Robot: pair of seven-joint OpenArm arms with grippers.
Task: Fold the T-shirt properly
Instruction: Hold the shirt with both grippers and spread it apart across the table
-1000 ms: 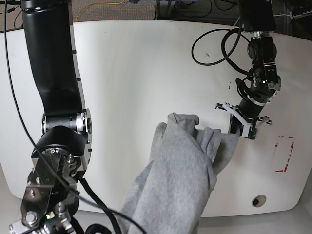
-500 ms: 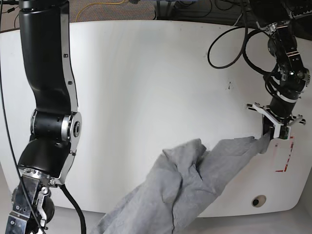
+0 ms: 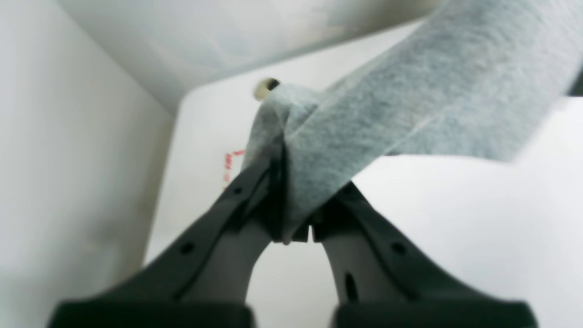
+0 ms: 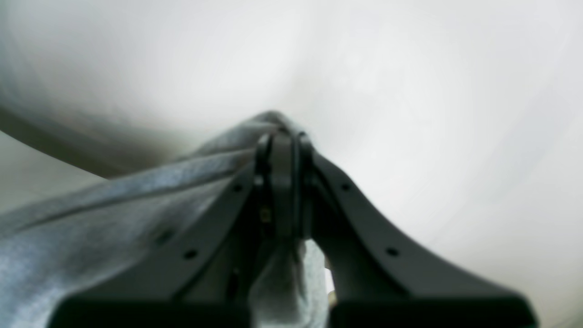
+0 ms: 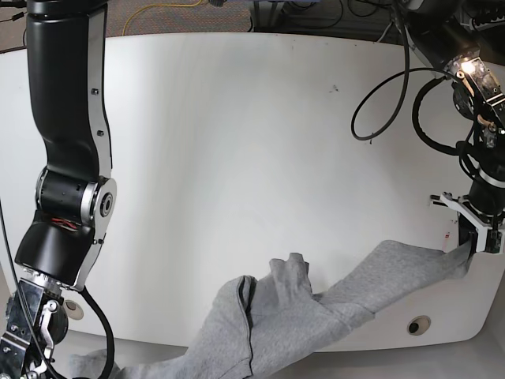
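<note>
The heather-grey T-shirt is held up in the air, bunched and stretched between my grippers above the front of the table. My left gripper is above the table's right side, shut on a pulled-out end of the T-shirt. In the left wrist view the fingers pinch a fold of the T-shirt, which runs up and to the right. In the right wrist view my right gripper is shut on another part of the T-shirt, which trails to the left. In the base view the right gripper is below the frame at lower left.
The white table has a round hole near its front right corner and red marks by the left gripper. A black cable loop hangs over the back right. The right arm's black links stand along the left side.
My left gripper has moved right and toward the front, pulling its end of the T-shirt out above the table's right side. The right arm has sunk toward lower left, stretching the cloth.
</note>
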